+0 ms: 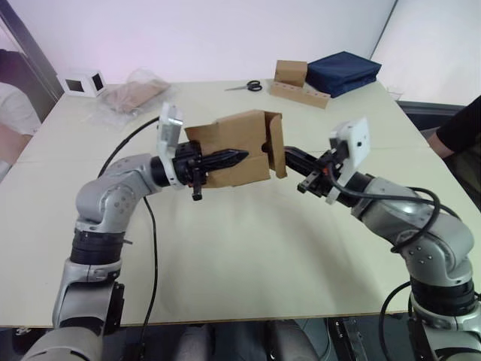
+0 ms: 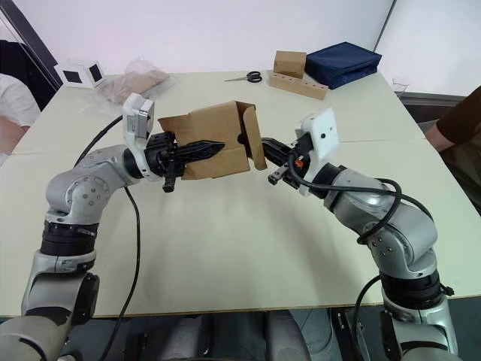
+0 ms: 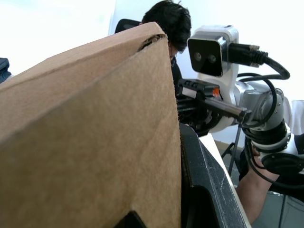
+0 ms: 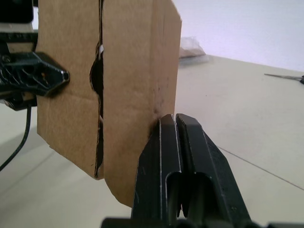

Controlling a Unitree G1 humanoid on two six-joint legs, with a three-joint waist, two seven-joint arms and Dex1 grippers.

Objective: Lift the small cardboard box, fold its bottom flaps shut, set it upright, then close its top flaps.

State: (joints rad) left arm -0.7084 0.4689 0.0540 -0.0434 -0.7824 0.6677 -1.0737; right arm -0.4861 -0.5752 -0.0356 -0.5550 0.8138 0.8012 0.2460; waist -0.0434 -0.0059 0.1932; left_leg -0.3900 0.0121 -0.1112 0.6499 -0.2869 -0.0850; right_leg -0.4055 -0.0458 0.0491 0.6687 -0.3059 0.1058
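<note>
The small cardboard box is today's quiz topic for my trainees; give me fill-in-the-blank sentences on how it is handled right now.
1. The small cardboard box is held above the ____, not resting on it.
2. The ____ claw grips the box's side.
3. The right claw, fingers together, pushes against a ____ at the box's end.
4. Near the table's far edge lies a pair of ____.

Missing words: table; left; flap; scissors
</note>
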